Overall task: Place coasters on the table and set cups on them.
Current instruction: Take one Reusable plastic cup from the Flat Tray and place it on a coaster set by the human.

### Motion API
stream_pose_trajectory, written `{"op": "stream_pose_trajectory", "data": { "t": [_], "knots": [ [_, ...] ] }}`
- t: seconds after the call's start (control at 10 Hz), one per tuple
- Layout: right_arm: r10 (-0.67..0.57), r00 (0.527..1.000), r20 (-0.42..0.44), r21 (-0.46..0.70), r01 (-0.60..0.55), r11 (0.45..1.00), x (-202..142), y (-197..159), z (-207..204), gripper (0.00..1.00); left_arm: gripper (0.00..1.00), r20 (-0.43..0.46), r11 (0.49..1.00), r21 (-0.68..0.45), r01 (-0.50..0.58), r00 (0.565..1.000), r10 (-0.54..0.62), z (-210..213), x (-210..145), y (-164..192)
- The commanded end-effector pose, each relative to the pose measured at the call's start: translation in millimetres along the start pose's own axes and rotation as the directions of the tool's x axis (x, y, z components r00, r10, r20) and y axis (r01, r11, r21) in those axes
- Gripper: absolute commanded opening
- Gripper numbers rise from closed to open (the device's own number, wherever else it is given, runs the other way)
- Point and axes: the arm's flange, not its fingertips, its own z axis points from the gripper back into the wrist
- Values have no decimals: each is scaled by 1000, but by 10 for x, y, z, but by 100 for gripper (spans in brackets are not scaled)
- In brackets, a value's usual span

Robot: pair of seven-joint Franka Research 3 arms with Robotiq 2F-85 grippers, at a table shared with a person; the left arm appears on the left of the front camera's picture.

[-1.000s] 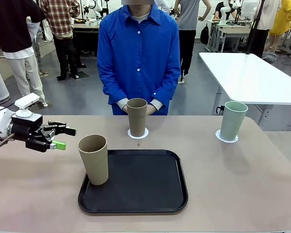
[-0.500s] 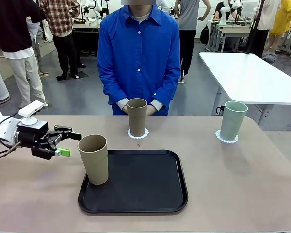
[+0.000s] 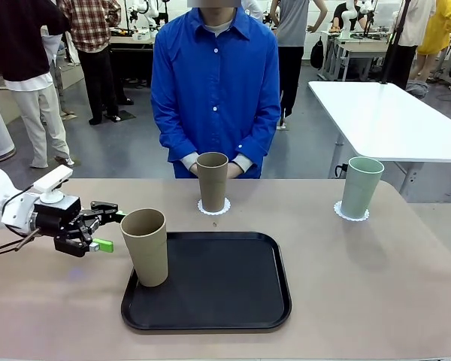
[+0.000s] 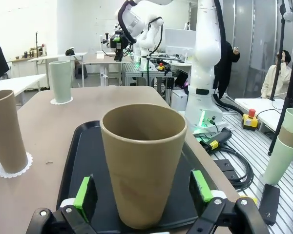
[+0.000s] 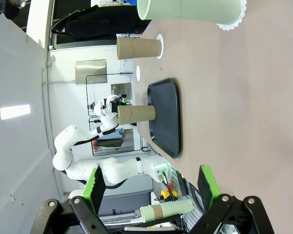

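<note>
The left arm is reaching in low over the tabletop (image 3: 361,301), its gripper (image 3: 104,226) lying nearly level and aiming sideways at the tan cup (image 3: 145,246) standing on the left side of the black tray (image 3: 225,301). Its jaws are spread wide and grasping nothing; in the left wrist view the green pads (image 4: 84,194) are flanking that cup (image 4: 143,165), with a gap showing on each side. From the front I cannot tell whether the fingertips are reaching level with the cup or stopping just short of it.

Beyond the tray, a second tan cup (image 3: 212,181) is sitting upright on a lacy white coaster (image 3: 214,207), just in front of the person's clasped hands (image 3: 233,168), which it is partly hiding. Far to the tray's right, the mint cup (image 3: 360,186) is standing on another coaster (image 3: 351,213).

The right gripper (image 5: 151,187) is holding its jaws released too, empty, with the mint cup (image 5: 190,11) cut off by the picture's top edge.
</note>
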Motion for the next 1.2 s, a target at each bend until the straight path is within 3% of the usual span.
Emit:
{"op": "stream_pose_trajectory", "data": {
  "t": [0.0, 1.1],
  "knots": [
    [1, 1000, -3, 8, -1, 1000, -6, 8, 4, 100, 100, -5, 999, -29, 34, 999, -34, -46, -78, 46],
    [1, 1000, -3, 8, -1, 1000, -6, 8, 4, 100, 100, -18, 993, -115, 11, 1000, -14, -384, -328, 166]
  ]
}}
